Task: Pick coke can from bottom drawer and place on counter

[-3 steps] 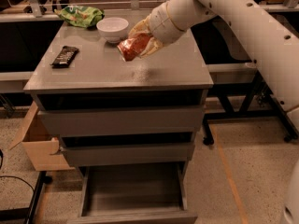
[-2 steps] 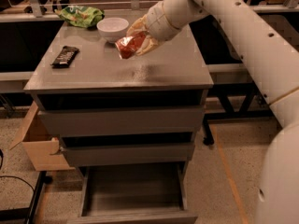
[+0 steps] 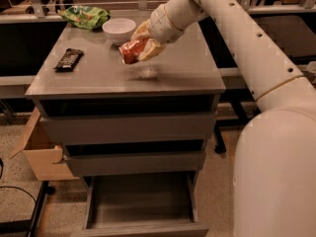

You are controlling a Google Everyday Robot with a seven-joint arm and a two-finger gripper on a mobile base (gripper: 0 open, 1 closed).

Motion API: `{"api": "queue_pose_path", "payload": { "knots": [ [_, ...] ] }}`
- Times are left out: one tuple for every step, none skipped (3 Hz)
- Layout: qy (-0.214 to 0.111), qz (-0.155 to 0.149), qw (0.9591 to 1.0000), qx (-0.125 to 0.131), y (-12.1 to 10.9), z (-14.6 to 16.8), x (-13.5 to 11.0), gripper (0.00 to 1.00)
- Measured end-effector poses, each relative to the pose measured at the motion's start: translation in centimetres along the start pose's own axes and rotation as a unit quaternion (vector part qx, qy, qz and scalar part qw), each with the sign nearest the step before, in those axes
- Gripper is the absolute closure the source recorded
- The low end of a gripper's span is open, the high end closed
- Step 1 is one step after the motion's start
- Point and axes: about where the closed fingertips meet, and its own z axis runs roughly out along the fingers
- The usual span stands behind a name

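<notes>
The coke can (image 3: pixel 129 52) is up off the counter (image 3: pixel 182 68), held tilted on its side with its red body and pale marks facing the camera; it hangs above the middle of the grey top, and a faint blurred patch lies on the surface right beneath it; the gripper (image 3: pixel 139 46) is clamped on it, one cream finger over the top of the can and the other under its right end, so the claw is closed around the can rather than spread wide; the arm (image 3: pixel 232 28) reaches in from the upper right, thick and white, with its bulky lower segment filling the right edge of the view; just behind the can, near the back of the counter, stands a white bowl (image 3: pixel 119 28), close to the can but apart from it; a green snack bag (image 3: pixel 85 16) lies at the far left corner, touching or nearly touching the bowl; a dark candy bar (image 3: pixel 68 59) lies flat near the left edge, well apart from the can; below, the two upper drawers (image 3: pixel 128 127) are pushed in, while the bottom drawer (image 3: pixel 140 201) is pulled out toward the camera, its bare grey floor in view; a cardboard box (image 3: pixel 42 154) sits on the floor to the left of the cabinet.
</notes>
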Motion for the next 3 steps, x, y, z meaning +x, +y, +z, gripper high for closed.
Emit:
{"api": "queue_pose_path", "payload": {
  "knots": [
    [-0.013, 0.018, 0.9996, -0.02, 0.03, 1.19, 0.73, 1.0],
    [-0.015, 0.017, 0.9995, -0.021, -0.04, 1.42, 0.72, 0.83],
    [-0.016, 0.017, 0.9995, -0.022, -0.02, 1.83, 0.66, 0.59]
  ]
}}
